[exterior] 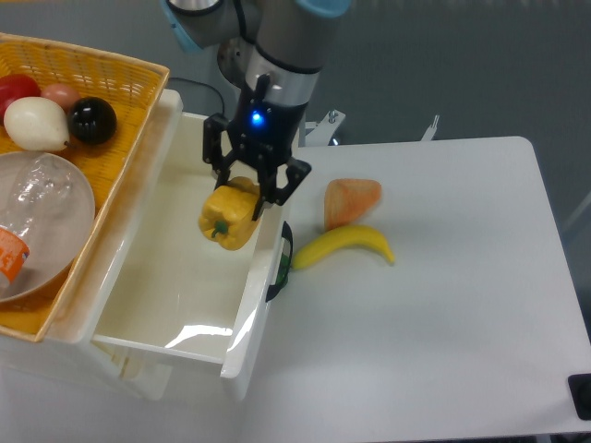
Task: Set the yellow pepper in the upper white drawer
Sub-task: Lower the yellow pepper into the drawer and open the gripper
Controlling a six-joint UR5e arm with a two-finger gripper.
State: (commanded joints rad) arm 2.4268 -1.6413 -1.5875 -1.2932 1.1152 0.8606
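Yellow pepper [229, 220], pinched at its top by the gripper [254, 189] over the drawer [166, 277], looks light, glossy, likely slippery.

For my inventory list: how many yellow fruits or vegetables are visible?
2. The yellow pepper is over the upper white drawer, under the gripper. The banana lies on the table. The basket may hide others.

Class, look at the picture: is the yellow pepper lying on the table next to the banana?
No, the yellow pepper is held in the gripper over the open upper white drawer, while the banana lies apart on the table.
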